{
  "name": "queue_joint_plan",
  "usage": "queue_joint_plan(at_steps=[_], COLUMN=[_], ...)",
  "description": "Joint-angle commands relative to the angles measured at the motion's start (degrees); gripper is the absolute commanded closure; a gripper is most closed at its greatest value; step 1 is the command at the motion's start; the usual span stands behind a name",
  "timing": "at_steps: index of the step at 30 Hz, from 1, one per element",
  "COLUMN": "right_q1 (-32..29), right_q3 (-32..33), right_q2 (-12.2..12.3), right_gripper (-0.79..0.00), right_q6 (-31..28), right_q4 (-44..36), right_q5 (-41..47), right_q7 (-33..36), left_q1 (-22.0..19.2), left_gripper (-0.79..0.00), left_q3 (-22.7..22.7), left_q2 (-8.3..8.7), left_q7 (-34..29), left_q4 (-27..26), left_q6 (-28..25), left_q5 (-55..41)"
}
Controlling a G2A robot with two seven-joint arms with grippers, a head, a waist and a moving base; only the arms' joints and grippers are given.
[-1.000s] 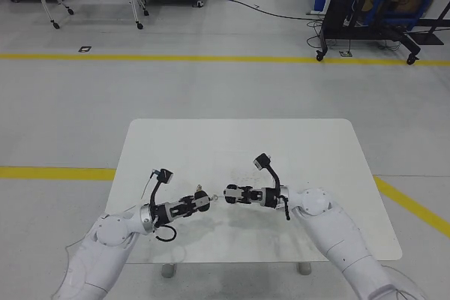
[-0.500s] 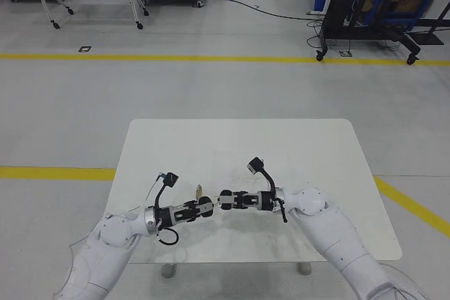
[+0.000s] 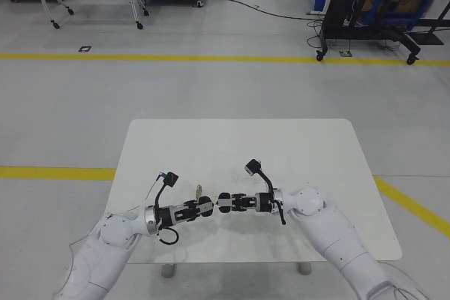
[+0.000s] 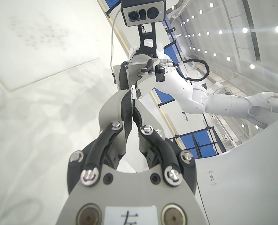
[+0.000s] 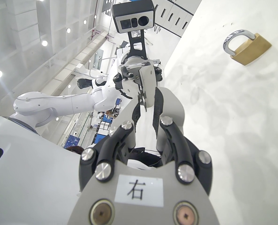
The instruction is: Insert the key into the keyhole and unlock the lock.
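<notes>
Lock (image 5: 251, 50) lies flat on the tabletop (image 3: 315, 150), near my two hands. My left hand (image 4: 130, 99) is pinched tight on what looks like the key (image 5: 143, 101); my right hand (image 5: 146, 100) stands partly open around it.

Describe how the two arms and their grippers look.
Both arms are glossy white with rounded joints: left arm, right arm. The left gripper and right gripper have pale grey fingers, ribbed black pads, black links with silver screws and a labelled base. Each wrist carries a bracket-mounted camera and cables.
</notes>
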Motion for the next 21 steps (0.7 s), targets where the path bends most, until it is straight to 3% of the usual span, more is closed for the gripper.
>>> queue_joint_plan(at_steps=[1, 4, 8, 9, 10, 11, 21], right_q1=[0.1, 0.2, 0.4, 0.4, 0.5, 0.5, -0.6], right_q3=[-0.1, -0.5, -0.8, -0.9, -0.9, -0.9, 1.9], right_q2=[0.0, 0.0, 0.0, 0.1, 0.1, 0.1, 1.0], right_gripper=[-0.074, 0.000, 0.000, 0.000, 0.000, 0.000, 0.000], right_q6=[-0.1, -0.2, -0.3, -0.4, -0.5, -0.7, -4.1], right_q4=[0.1, 0.3, 0.3, 0.3, 0.3, 0.3, -1.1], right_q5=[0.0, 0.1, 0.4, 0.4, 0.4, 0.2, -3.4], right_q7=[-0.2, -0.2, 0.1, 0.1, -0.1, -0.3, -7.5], left_q1=[0.0, -0.1, -0.2, -0.2, -0.3, -0.3, -0.1], left_gripper=[0.000, 0.000, 0.000, -0.102, -0.751, -0.785, -0.785], left_q3=[0.2, 0.3, 0.5, 0.5, 0.6, 0.6, -0.6], left_q2=[0.04, 0.11, 0.20, 0.20, 0.20, 0.20, -0.01], left_q7=[0.1, 0.2, 0.7, 1.1, 1.4, 1.8, 9.5], left_q4=[0.0, 0.0, 0.0, 0.0, 0.1, 0.1, -0.1], left_q6=[-0.2, -0.1, -0.3, -0.4, -0.4, -0.3, -3.7], left_q5=[0.1, 0.3, 0.6, 0.7, 0.8, 0.9, -2.1])
